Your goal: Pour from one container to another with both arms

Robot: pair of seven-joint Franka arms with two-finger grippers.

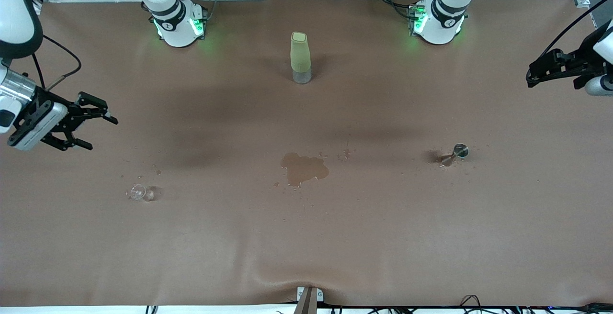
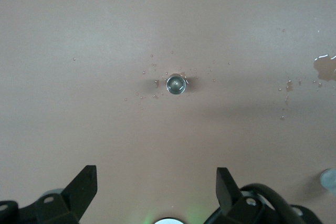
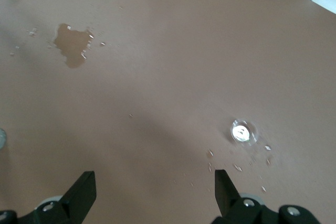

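A small metal jigger (image 1: 456, 153) stands on the brown table toward the left arm's end, with water drops around it; the left wrist view shows the jigger (image 2: 176, 84) from above. A small clear glass (image 1: 140, 192) sits toward the right arm's end, and it appears as a bright glass (image 3: 242, 131) in the right wrist view. My left gripper (image 1: 528, 78) hangs open and empty in the air at its end of the table, as the left gripper (image 2: 156, 182) shows. My right gripper (image 1: 102, 134) hangs open and empty above its end, as the right gripper (image 3: 155, 184) shows.
A tall pale green bottle (image 1: 300, 58) with a clear base stands mid-table, near the arms' bases. A puddle (image 1: 303, 168) of spilled liquid lies in the middle of the table, between glass and jigger. The table cover (image 1: 306, 256) ripples at the front edge.
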